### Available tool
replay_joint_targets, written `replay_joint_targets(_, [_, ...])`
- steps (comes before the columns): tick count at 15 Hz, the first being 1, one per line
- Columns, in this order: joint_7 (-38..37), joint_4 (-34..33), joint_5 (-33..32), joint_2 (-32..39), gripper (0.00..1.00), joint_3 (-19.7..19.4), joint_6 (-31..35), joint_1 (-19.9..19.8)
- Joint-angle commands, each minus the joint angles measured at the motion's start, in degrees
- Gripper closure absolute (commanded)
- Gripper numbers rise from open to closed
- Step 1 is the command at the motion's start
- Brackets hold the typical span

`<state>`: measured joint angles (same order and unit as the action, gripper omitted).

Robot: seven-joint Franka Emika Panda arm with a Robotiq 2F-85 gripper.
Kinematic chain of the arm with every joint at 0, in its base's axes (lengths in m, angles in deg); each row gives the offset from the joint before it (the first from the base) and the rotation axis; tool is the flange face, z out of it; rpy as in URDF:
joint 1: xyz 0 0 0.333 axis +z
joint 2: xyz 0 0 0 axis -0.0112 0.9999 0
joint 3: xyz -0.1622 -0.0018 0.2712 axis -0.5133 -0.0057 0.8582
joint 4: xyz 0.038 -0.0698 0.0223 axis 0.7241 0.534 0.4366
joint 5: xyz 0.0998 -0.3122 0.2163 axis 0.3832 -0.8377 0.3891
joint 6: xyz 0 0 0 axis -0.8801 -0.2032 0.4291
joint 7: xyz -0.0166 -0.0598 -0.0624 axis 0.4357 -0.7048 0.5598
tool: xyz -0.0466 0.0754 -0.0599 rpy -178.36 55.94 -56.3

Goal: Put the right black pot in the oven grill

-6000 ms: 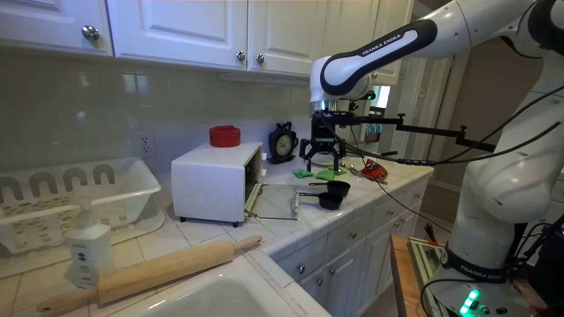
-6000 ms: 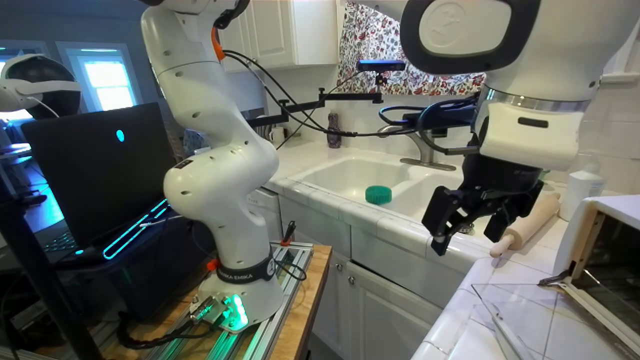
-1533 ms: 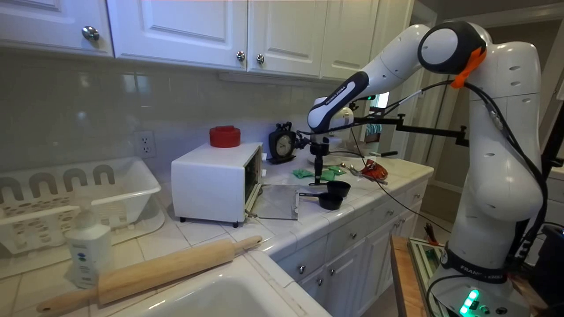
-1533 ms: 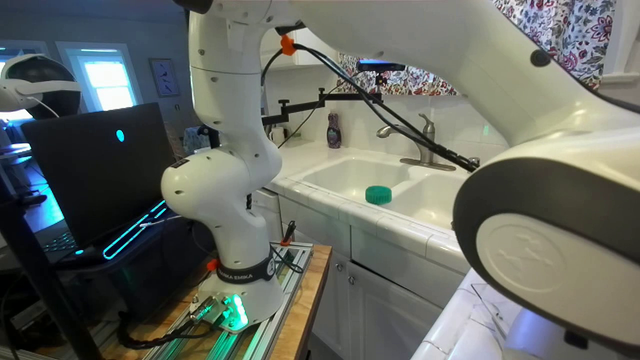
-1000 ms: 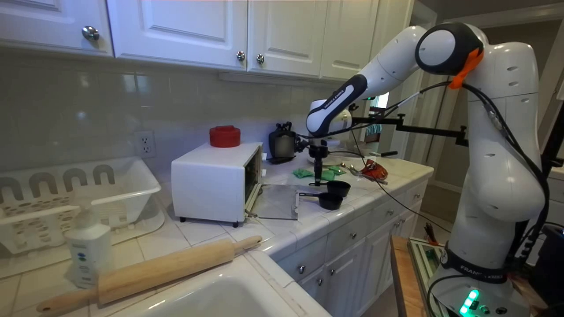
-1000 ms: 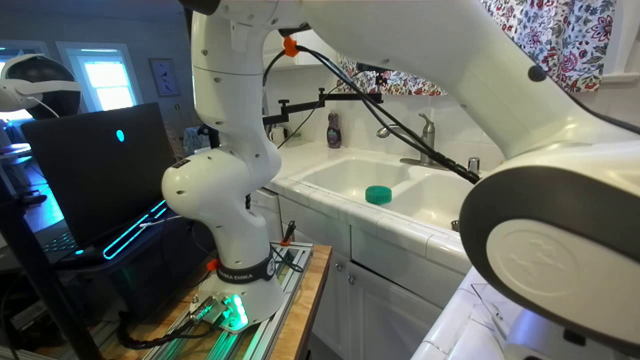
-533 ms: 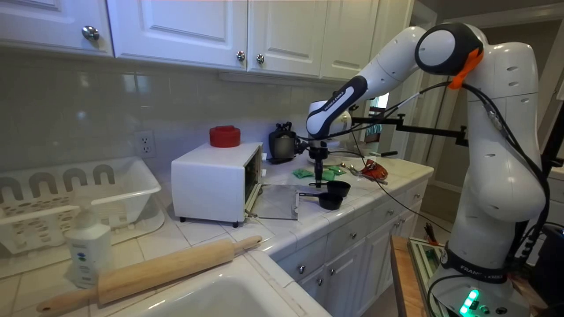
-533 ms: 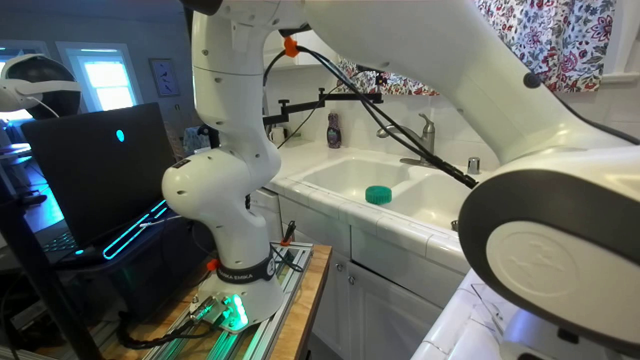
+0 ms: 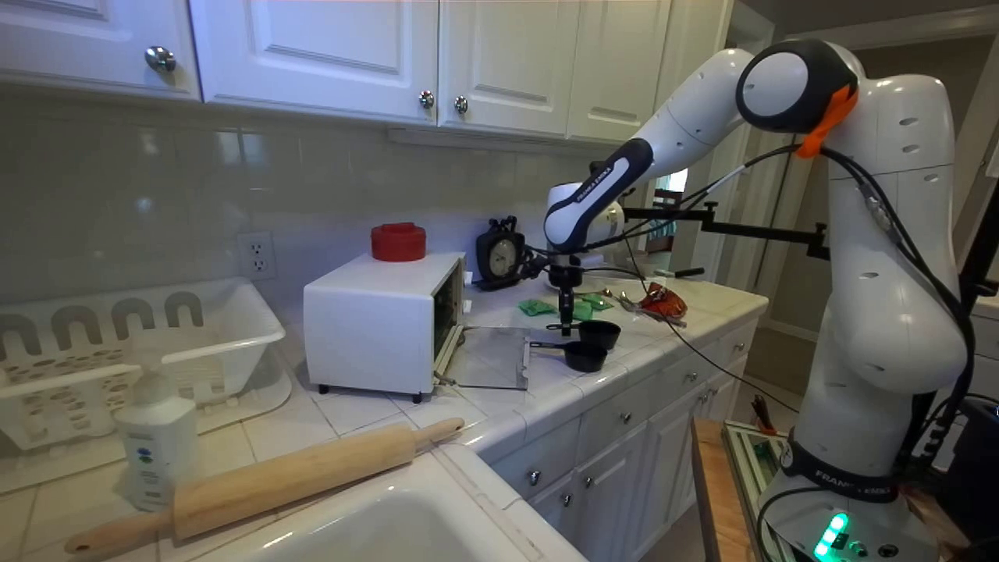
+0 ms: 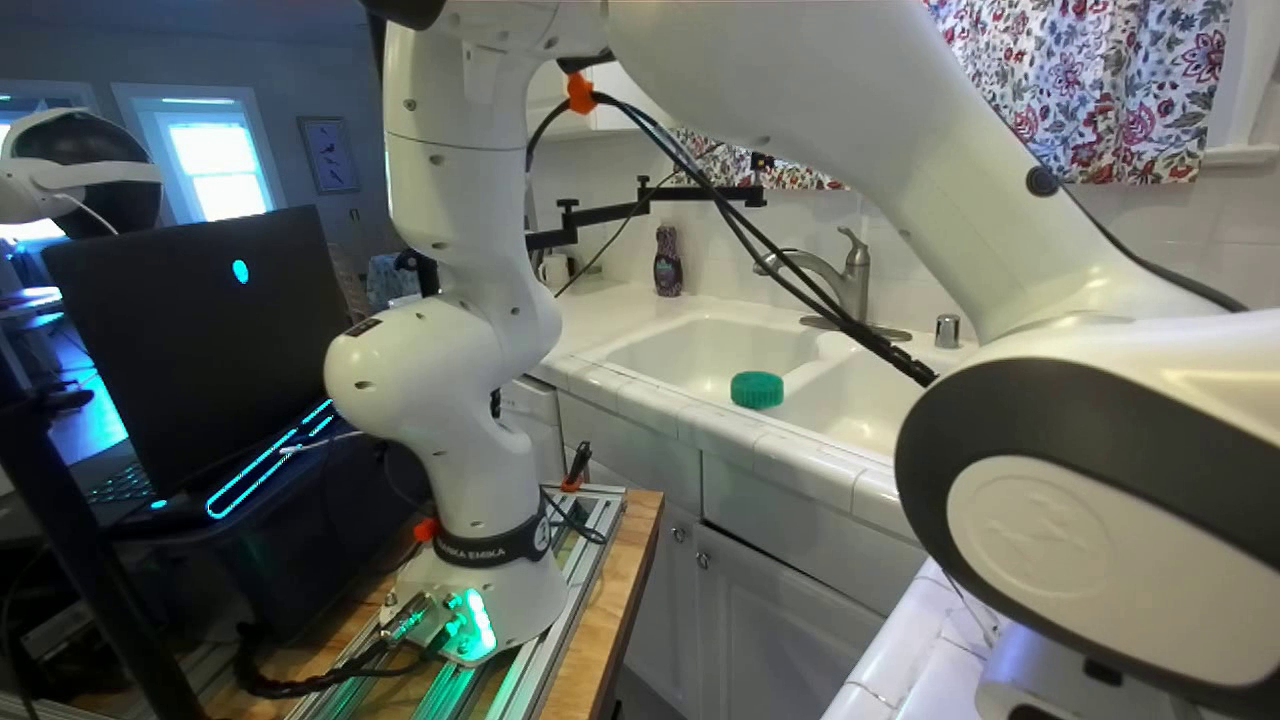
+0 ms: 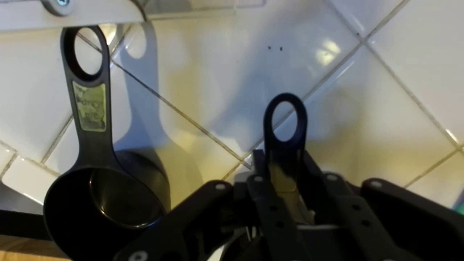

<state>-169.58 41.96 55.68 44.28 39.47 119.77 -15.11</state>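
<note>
In the wrist view my gripper (image 11: 284, 159) has its fingers against both sides of the right black pot's handle (image 11: 285, 96), whose ring end sticks out past the fingertips. In an exterior view the gripper (image 9: 566, 332) points straight down over that handle, and the right black pot (image 9: 599, 334) sits upright on the counter. Its bowl is mostly hidden under the gripper in the wrist view. The oven grill (image 9: 371, 336) is a white box with its glass door (image 9: 492, 355) folded down toward the pots.
Close beside it is another black pot (image 9: 585, 357), seen in the wrist view with a yellow handle label (image 11: 91, 107). Green packets (image 9: 537, 307) and a red bag (image 9: 663, 300) lie behind. A black clock (image 9: 499, 254) stands near the wall. The counter's front edge is close to the pots.
Compared with six seconds ago, the arm has turned its gripper and come down to the pot's handle. Over the last second the gripper has sunk slightly. Both pots have stayed put.
</note>
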Motion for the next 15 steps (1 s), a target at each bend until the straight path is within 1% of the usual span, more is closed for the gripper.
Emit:
replay_joint_targets(1, [-2.6,2.9,-2.5,-2.1,0.94,-0.9,3.2,1.3])
replay_joint_targets(5, [-0.3,4.4,-5.0,-5.1,0.94,-1.0,4.1,1.5])
replay_joint_targets(7, [4.5,5.0,-4.8,-8.0,0.94,-0.4,1.8,0.9])
replay_joint_targets(9, [11.9,6.3,-5.0,-11.3,0.94,0.3,0.8,0.5])
replay_joint_targets(11, [17.3,7.2,-6.1,-14.2,0.94,0.6,-1.0,0.4])
replay_joint_targets(15, [28.4,7.3,-7.5,-18.3,0.94,1.5,-8.2,0.0])
